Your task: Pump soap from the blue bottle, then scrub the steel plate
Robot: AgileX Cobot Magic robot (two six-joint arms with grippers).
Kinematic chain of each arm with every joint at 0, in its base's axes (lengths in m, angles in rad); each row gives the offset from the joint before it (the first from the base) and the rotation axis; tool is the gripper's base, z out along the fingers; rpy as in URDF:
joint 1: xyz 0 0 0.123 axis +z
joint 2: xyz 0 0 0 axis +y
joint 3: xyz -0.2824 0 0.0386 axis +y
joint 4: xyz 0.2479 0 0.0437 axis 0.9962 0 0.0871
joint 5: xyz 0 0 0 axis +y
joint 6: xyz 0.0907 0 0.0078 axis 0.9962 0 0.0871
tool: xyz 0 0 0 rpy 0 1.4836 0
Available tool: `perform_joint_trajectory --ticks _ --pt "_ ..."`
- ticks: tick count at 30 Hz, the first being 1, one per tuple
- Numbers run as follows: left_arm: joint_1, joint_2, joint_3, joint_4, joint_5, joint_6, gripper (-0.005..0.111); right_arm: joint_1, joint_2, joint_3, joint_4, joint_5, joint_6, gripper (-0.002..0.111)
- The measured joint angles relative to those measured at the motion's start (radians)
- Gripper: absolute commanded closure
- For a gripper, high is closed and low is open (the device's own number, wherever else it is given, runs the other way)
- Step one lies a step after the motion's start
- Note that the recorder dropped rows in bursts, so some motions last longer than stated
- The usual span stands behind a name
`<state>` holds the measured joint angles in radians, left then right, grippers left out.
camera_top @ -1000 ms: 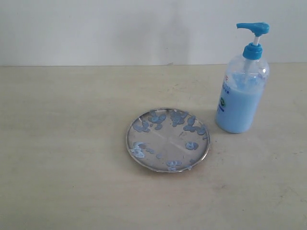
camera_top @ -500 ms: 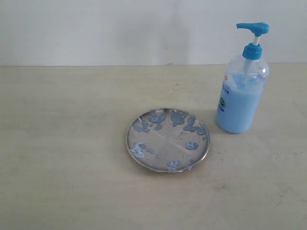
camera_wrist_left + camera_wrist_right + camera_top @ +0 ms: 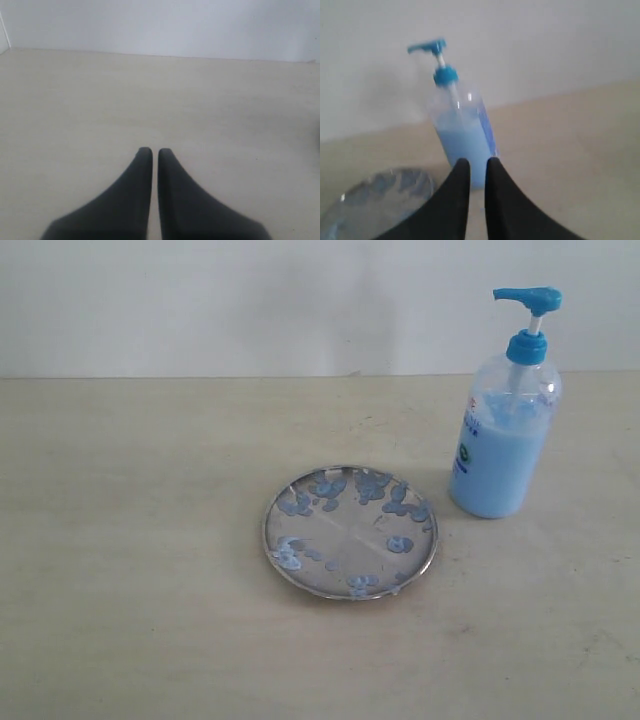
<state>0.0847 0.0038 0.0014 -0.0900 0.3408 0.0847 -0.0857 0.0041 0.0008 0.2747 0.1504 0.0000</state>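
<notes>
The steel plate [image 3: 345,528] lies flat at the middle of the table, dotted with blue soap blobs [image 3: 372,486]. To its right and a little farther back the blue bottle [image 3: 503,455] stands upright, its pump head [image 3: 527,298] raised with the spout turned left. Neither gripper shows in the exterior view. My right gripper [image 3: 478,161] is shut with nothing in it, and hangs short of the bottle [image 3: 462,130], apart from it; the plate's edge [image 3: 380,192] lies beside it. My left gripper [image 3: 151,151] is shut and empty over bare table.
The beige table [image 3: 130,540] runs back to a plain white wall [image 3: 250,300]. Nothing but the plate and the bottle stands on it in the exterior view.
</notes>
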Motion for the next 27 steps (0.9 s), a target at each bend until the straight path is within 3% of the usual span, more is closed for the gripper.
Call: perform_joint_trajectory --ticks 3,10,27 --pt "0.0 0.0 0.0 0.0 0.0 0.002 0.102 -0.004 0.0 0.002 -0.107 0.158 0.106 0.107" --pt "0.0 0.0 0.0 0.0 0.0 0.004 0.102 -0.004 0.0 0.002 -0.25 0.187 0.154 0.107" --pt "0.0 0.0 0.0 0.0 0.0 0.006 0.102 -0.004 0.0 0.002 -0.275 0.195 0.14 0.107"
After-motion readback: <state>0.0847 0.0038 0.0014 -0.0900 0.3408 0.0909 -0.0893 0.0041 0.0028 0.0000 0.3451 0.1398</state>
